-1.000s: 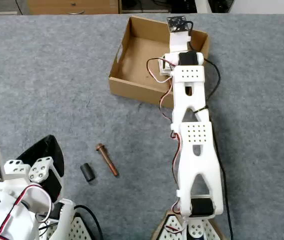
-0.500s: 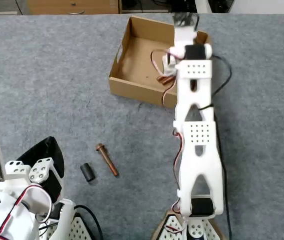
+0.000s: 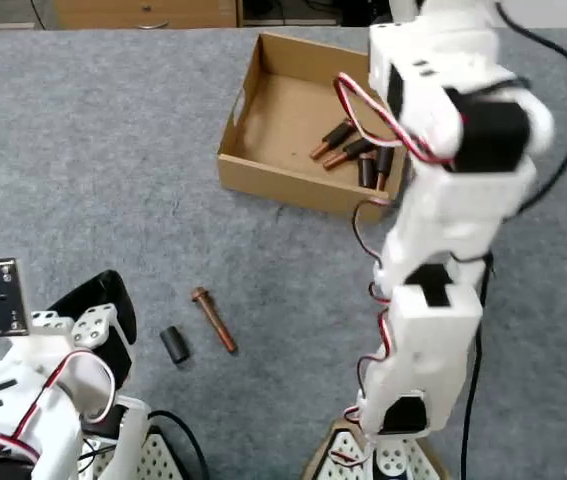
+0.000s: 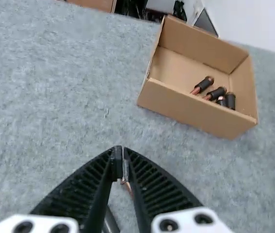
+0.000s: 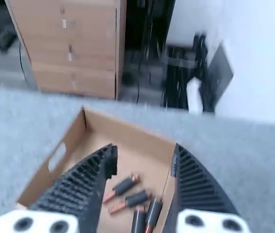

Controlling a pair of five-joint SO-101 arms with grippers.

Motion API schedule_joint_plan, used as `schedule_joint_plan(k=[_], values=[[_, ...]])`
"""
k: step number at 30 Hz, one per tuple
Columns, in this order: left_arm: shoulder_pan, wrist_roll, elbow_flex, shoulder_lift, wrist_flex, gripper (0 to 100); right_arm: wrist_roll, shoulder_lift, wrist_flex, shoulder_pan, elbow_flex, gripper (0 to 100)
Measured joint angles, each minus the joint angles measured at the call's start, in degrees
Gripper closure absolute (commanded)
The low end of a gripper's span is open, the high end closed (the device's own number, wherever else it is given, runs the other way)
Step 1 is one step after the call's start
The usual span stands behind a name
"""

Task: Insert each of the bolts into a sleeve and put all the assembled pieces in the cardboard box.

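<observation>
On the grey carpet by the left arm, the last loose bolt [image 3: 214, 321] is lying flat, with its sleeve [image 3: 174, 344] just left of it, not touching. The left gripper [image 4: 118, 151] is pinched narrow and seemingly holding nothing. It should probably be opening and gripping near the head, leaving the shank free. The bolt's long axis is running far-left to near-right, head pointing far-left. The right gripper [image 5: 142, 155] is hanging partly open over the cardboard box [image 3: 263, 182] of finished pieces [image 3: 351, 148].
</observation>
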Motion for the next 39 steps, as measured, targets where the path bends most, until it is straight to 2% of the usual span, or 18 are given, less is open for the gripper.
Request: schedule_joint_plan(k=[4,7,12,18,24,28,31,39], values=[[0.0,2.5,1.4,0.0,-0.9,98,-1.2,-6.9,0.2,-0.3,0.6,82.5],[-0.5,2.9,4.5,0.1,-1.0,98,-4.1,-14.5,0.2,-2.9,7.1,82.5],[-6.1,3.0,6.8,0.1,-1.0,98,-8.4,-31.1,0.2,-12.1,31.5,82.5],[-11.4,3.0,7.1,0.1,1.3,98,-16.3,-48.7,-2.0,-27.7,63.6,82.5],[-24.5,3.0,7.3,0.1,5.0,98,-23.4,-56.9,-9.8,-41.8,84.7,82.5],[-35.0,3.0,7.3,0.1,5.2,98,-25.8,-58.1,-13.6,-48.5,91.3,82.5],[-41.4,2.6,7.5,0.1,5.2,98,-28.0,-58.2,-16.2,-51.5,95.0,82.5],[-53.1,-5.4,7.5,0.1,5.2,98,-28.8,-54.8,-26.4,-52.7,108.3,82.5]])
